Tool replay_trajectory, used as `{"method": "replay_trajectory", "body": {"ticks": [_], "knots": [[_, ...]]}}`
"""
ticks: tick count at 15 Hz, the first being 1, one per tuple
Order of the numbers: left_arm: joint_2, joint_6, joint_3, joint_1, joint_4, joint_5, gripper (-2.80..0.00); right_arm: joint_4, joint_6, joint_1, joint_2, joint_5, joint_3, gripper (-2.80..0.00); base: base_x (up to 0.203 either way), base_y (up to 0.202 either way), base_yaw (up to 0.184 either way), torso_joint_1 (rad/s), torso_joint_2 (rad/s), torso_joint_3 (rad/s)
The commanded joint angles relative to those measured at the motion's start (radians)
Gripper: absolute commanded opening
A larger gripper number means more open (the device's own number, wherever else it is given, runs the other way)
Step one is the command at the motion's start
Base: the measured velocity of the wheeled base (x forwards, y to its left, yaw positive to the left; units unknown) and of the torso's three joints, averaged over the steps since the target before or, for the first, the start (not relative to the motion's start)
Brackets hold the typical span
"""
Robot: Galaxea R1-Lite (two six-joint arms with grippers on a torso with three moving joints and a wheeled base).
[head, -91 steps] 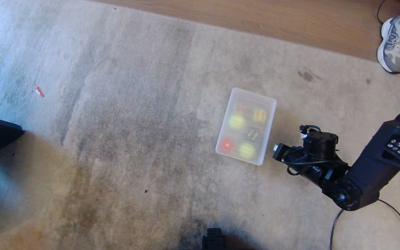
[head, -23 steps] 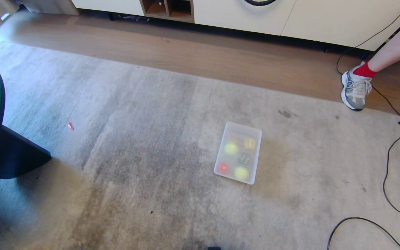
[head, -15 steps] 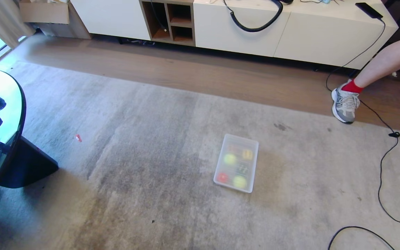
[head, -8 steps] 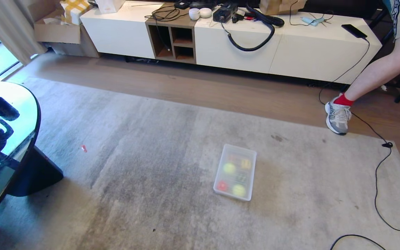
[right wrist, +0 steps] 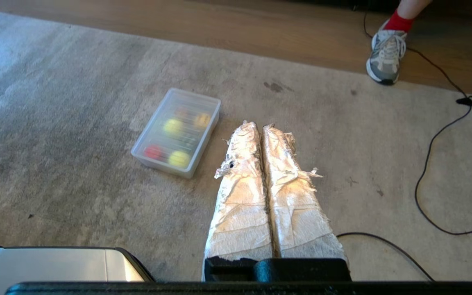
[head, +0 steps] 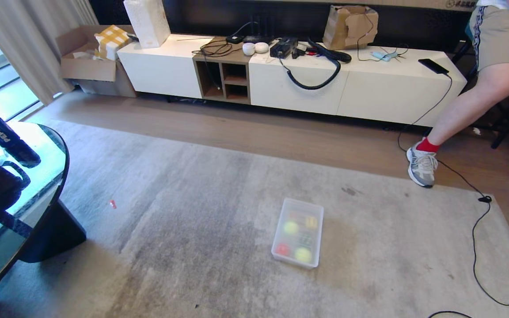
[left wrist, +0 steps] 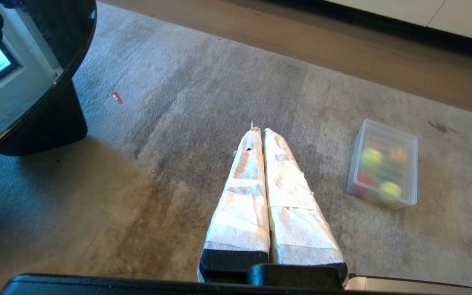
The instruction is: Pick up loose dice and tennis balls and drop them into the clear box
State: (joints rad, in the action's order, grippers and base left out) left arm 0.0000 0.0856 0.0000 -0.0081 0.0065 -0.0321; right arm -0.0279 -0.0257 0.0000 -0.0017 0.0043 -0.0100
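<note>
A worn grey carpet (head: 192, 247) carries the clear box (head: 298, 204), a red scrap (head: 112, 204) and a black cable (head: 475, 260).

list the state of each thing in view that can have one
clear box: upright on the rug, lid on
tennis balls: both in the box
red die: in the box
yellow die: in the box
left gripper: jaws shut, empty
right gripper: jaws shut, empty
pepsi can: standing on the glass table
</note>
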Motion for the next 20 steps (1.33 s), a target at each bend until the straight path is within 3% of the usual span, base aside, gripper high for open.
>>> {"method": "replay_trajectory", "body": {"ticks": [1, 20], "knots": [[0.0, 0.002, 0.0, 0.0, 0.0, 0.0, -2.8, 0.0, 0.0, 0.0, 0.0, 0.0, -0.001, -2.8, 0.0, 0.0, 0.0, 0.002, 0.0, 0.203], [0.0, -0.003, 0.0, 0.0, 0.001, 0.0, -2.8, 0.0, -0.004, 0.0, 0.0, 0.0, 0.001, -2.8, 0.0, 0.0, 0.0, 0.002, 0.0, 0.178]]}}
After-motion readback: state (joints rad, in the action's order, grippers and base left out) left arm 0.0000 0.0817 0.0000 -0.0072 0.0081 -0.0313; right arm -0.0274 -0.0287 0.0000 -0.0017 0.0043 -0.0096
